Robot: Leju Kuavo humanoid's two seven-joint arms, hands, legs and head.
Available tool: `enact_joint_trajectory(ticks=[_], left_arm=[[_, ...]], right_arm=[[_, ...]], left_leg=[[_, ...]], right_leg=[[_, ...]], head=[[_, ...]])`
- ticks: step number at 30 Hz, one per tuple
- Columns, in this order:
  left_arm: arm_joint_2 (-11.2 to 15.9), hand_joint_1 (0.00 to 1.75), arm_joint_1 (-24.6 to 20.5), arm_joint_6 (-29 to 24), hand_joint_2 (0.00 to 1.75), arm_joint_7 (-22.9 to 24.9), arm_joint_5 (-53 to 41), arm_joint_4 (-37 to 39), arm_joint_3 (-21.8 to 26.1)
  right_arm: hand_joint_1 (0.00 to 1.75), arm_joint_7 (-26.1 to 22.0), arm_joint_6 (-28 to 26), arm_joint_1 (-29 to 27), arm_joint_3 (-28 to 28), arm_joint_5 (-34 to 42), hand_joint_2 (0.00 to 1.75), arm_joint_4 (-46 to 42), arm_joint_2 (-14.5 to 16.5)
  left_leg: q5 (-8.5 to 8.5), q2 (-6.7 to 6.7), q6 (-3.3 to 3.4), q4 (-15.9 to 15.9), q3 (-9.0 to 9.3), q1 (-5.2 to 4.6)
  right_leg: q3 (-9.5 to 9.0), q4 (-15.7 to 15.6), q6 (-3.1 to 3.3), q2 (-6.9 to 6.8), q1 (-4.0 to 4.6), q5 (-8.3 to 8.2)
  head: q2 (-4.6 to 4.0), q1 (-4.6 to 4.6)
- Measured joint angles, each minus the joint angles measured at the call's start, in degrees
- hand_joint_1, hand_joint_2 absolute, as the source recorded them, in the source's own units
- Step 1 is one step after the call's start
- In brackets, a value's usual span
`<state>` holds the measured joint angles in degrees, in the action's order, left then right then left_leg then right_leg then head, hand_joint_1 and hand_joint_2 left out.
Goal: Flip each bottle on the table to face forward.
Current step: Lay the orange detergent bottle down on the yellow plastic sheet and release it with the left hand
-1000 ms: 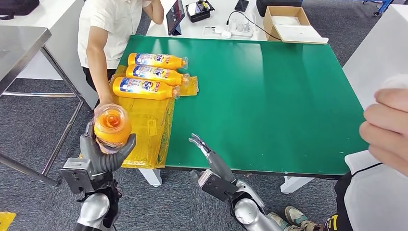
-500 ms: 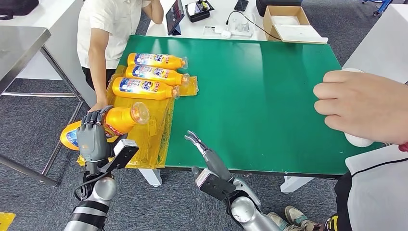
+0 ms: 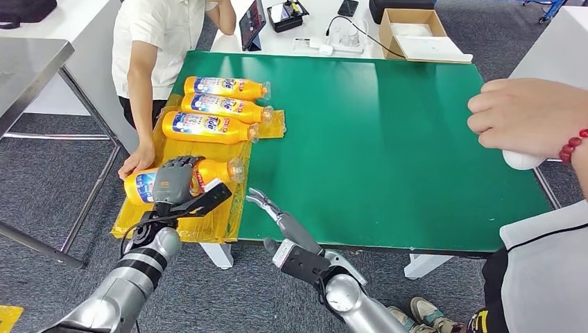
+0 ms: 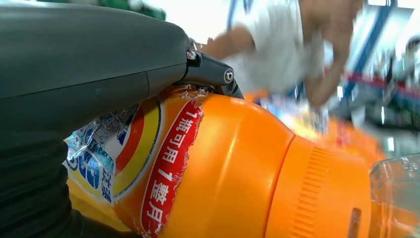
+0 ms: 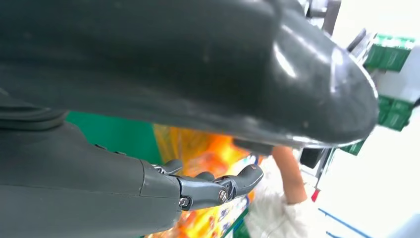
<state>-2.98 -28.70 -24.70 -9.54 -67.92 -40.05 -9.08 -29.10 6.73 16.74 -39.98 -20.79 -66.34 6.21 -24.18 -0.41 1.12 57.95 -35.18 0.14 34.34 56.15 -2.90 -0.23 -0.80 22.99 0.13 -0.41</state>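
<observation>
Held bottle (image 3: 184, 177) partly hidden under left hand (image 3: 173, 182); its cap end cut off at edge of left wrist view. Person (image 3: 163, 31) cropped at head view's top edge, blurred in both wrist views. Label print on three far bottles (image 3: 220, 106) too small to read.

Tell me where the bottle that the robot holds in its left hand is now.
In the head view the held bottle is in the air just above the yellow sheet at the table's near left corner, under the left hand, just in front of the three other bottles.
</observation>
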Motion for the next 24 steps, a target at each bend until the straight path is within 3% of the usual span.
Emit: enact_joint_trajectory(ticks=[3,12,13,16,17,24], left_arm=[[0.04,1.75,-2.53,4.13,1.75,-1.18,1.16,3.84,-1.00],[-0.04,1.75,-5.01,8.43,1.75,-3.20,2.04,8.08,-4.31],[-0.05,1.52,-5.28,10.28,1.75,-3.38,2.67,8.30,-4.78],[-0.12,0.30,-6.42,15.26,1.75,-3.51,5.72,8.77,-5.96],[-0.18,0.09,-6.72,15.97,1.75,-3.50,6.67,8.83,-6.20],[-0.65,0.00,-7.78,19.92,1.75,-0.15,6.75,9.99,-9.80]], right_arm=[[0.00,-0.07,0.90,0.38,-0.84,0.13,0.00,0.04,0.39],[0.00,-0.32,2.03,0.62,-1.98,0.57,0.00,0.04,0.64],[0.00,-0.36,2.19,0.62,-2.08,0.66,0.00,0.04,0.66],[0.00,-0.35,2.35,0.62,-2.32,0.86,0.00,0.04,0.86],[0.00,-0.33,2.35,0.63,-2.37,0.89,0.00,0.04,0.94],[0.00,-0.70,2.32,0.62,-2.75,0.46,0.00,0.06,1.14]], left_leg=[[0.00,0.00,0.00,0.00,-0.02,0.00],[-0.01,-0.02,0.00,0.00,-0.04,-0.01],[-0.01,-0.03,0.00,0.00,-0.04,-0.01],[-0.01,-0.05,0.00,0.00,-0.02,-0.01],[-0.01,-0.05,0.00,0.00,0.00,-0.01],[0.00,-0.02,0.00,0.00,0.01,0.00]], right_leg=[[0.01,0.00,0.00,0.00,0.00,0.00],[0.06,-0.02,0.00,0.00,-0.01,0.01],[0.05,-0.02,0.00,-0.01,0.00,0.01],[0.02,-0.01,0.01,-0.01,-0.01,0.01],[0.00,-0.01,0.01,-0.01,-0.01,0.01],[0.00,0.00,0.00,0.00,-0.01,0.01]], head=[[0.00,0.00],[0.00,0.00],[0.00,0.00],[0.00,-0.02],[0.00,-0.02],[0.00,0.01]])
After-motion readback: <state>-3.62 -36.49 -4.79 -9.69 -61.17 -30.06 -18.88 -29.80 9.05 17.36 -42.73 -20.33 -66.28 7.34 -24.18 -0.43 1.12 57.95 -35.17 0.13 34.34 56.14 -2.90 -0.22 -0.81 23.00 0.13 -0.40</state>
